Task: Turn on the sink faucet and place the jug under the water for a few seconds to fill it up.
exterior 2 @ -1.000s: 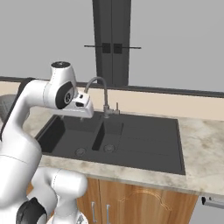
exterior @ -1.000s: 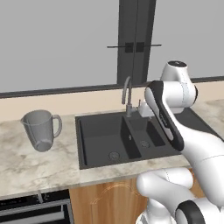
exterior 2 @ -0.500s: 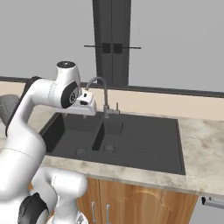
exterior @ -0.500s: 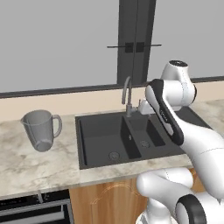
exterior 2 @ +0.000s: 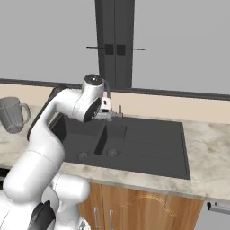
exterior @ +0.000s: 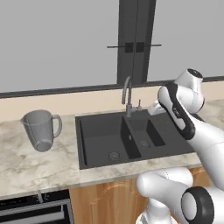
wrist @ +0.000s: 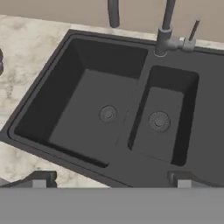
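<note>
Gripper [wrist: 112,178] jaws are spread wide apart with nothing between them, and you can see the two dark fingertips [wrist: 38,179] poking up at the bottom of the hand view, one bottom left and one bottom right. Between them the camera looks down at the sink [wrist: 52,83], which runs across most of the frame on a slant. The bigger basin sits center left with its round drain near the middle, the smaller basin is center right with its own drain. The sink faucet [wrist: 162,30] comes up at the top right of that view, the base planted on the sink's back ledge and the little side lever sticking up just right of it. No water coming out of the spout that I can see.

In the left base view the hand is hard to pick out; the arm's white wrist hangs right of center, just right of the faucet [exterior: 127,96] and above the small basin of the sink [exterior: 87,131]. The jug [exterior: 40,129] stands upright on the marble counter [exterior: 26,162] at the left edge, well apart from the sink, handle pointing toward the sink.

In the right base view the jug [exterior 2: 12,114] shows at the far left edge, and the sink [exterior 2: 152,143] fills the middle with the arm bent over its left half.
</note>
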